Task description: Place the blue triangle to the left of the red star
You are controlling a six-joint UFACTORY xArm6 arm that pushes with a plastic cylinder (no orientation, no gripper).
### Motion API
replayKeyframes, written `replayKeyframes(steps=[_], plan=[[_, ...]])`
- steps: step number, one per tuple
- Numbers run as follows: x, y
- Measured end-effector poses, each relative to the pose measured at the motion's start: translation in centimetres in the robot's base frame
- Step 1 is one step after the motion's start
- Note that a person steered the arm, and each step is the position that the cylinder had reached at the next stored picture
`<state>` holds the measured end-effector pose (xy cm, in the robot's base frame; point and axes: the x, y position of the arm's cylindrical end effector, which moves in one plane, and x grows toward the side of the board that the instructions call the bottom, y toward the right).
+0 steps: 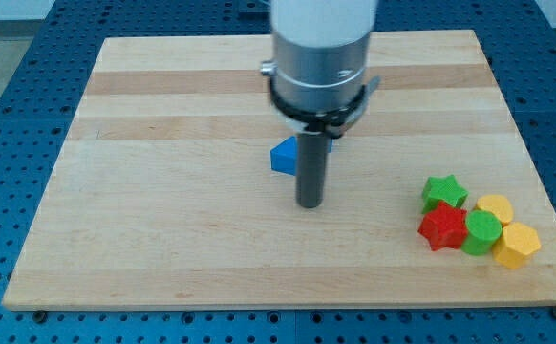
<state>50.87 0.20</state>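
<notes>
The blue triangle (283,156) lies near the middle of the wooden board (163,191), partly hidden behind my rod. My tip (309,204) rests on the board just below and right of the blue triangle, close to it. The red star (442,227) lies at the view's lower right, far to the right of the tip and the triangle. It touches a green star (444,191) above it and a green round block (482,231) on its right.
A yellow round block (495,207) and a yellow hexagon block (517,246) sit at the right end of the cluster near the board's right edge. The arm's wide grey body (318,57) hangs over the board's top middle.
</notes>
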Motion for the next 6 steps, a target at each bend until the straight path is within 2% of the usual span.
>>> replayKeyframes(steps=[1, 2, 3, 6], plan=[[0.0, -5.3], [-4.1, -8.7], [-11.3, -7.2], [-10.3, -3.1]])
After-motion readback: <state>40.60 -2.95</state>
